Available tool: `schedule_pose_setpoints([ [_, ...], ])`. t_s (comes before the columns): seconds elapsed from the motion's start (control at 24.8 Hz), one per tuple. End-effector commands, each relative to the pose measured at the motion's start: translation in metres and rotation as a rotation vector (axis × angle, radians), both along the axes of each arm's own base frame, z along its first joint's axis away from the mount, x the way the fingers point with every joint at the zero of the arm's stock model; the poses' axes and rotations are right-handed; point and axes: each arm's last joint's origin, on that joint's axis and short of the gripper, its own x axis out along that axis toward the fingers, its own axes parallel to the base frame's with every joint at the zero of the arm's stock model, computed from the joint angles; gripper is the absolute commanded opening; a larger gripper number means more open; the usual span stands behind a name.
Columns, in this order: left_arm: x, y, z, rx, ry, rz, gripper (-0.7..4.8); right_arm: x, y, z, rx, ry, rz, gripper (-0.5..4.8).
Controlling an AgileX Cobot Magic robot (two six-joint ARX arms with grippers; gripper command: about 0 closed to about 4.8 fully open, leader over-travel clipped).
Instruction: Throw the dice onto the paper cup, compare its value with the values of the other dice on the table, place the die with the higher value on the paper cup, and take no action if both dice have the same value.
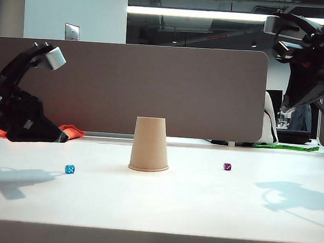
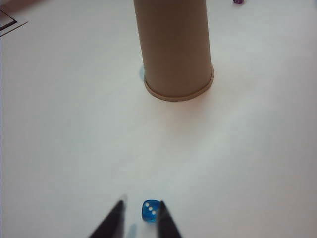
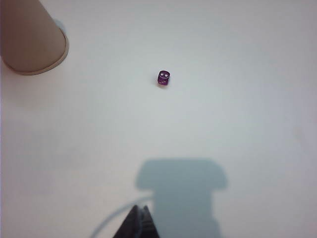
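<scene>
The paper cup point(image 1: 149, 144) is standing upside down, rim on the table point(image 1: 162, 202), near the middle; the blue die point(image 1: 69, 169) is lying on the tabletop well to its left, and the purple die point(image 1: 227, 166) is lying to its right, both apart from the cup; nothing is resting on the cup's upturned base.

The left gripper point(image 2: 141, 215) is hanging above the blue die, tips parted slightly with a gap between them; from the wrist view the die appears between the tips but is sitting on the table, not held. The right gripper point(image 3: 139, 217) is waiting high over the right side, its tips drawn together and holding nothing.

The step in hand appears to be reading the two values; a top face is showing three pale pips on the blue die, while the purple die's count is too small to read surely. If blue is higher, the left gripper is needing wider jaws, a straight descent centred over the die, and a square pinch on opposite faces; a skewed pinch is likely to flick so small a cube away.
</scene>
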Motion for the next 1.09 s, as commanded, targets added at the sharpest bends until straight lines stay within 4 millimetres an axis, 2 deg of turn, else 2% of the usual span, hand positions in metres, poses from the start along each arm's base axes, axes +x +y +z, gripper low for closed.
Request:
schedule_pose_setpoints([
  [0.04, 0.001, 0.000, 0.002, -0.016, -0.012, -0.014, 2.56, 0.000, 0.000, 0.004, 0.004, -0.017, 0.004, -0.01],
  [0.44, 0.000, -0.002, -0.002, -0.030, 0.020, -0.056, 2.56, 0.000, 0.000, 0.004, 0.005, -0.017, 0.004, -0.01],
  [0.68, 0.002, -0.003, -0.016, -0.032, 0.072, -0.074, 2.55, 0.000, 0.000, 0.004, 0.005, -0.018, 0.004, -0.01],
  [1.09, 0.009, -0.003, -0.020, -0.016, 0.034, -0.031, 2.37, 0.000, 0.000, 0.004, 0.005, -0.017, 0.005, -0.01],
])
